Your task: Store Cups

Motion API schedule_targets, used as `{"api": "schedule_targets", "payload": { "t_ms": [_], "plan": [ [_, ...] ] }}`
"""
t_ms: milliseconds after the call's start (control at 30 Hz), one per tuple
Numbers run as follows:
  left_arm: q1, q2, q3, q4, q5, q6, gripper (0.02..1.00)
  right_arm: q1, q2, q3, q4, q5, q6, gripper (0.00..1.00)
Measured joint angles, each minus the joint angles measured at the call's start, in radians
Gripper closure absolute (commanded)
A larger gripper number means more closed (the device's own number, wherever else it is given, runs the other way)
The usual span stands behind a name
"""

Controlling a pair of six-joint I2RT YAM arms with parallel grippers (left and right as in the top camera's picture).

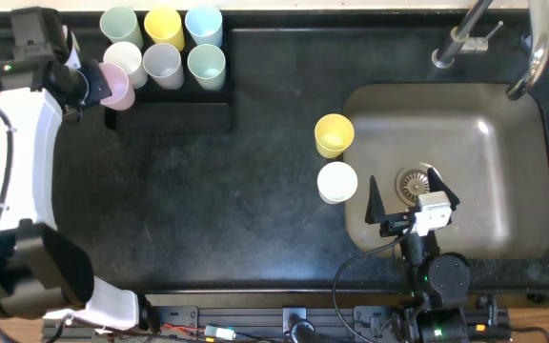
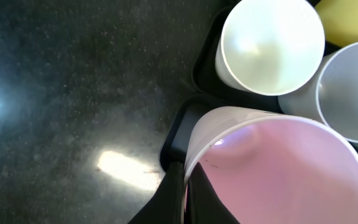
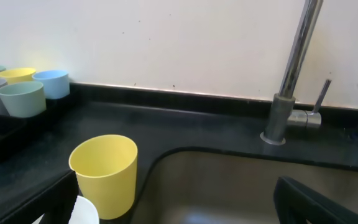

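The pink cup was gripped by the left tool at the edge of the black tray. The right tool was held open above the sink, a yellow cup and white cup stood beside it.

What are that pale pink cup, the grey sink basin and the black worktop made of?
The pale pink cup looks like thin matte plastic: its wall seems slightly translucent. The grey sink basin looks like brushed stainless steel, softly reflective. The black worktop: glossy speckled stone or laminate, mirroring lamps.
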Motion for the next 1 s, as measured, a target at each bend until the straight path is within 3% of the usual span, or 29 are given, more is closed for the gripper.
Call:
{"api": "schedule_targets", "payload": {
  "t_ms": [833,1000],
  "plan": [
    [0.009,0.137,0.0,0.029,0.01,0.003,0.972,0.0,0.0,0.0,0.0,0.0,0.0,0.005],
    [0.009,0.137,0.0,0.042,0.01,0.006,0.77,0.0,0.0,0.0,0.0,0.0,0.0,0.003]
  ]
}}
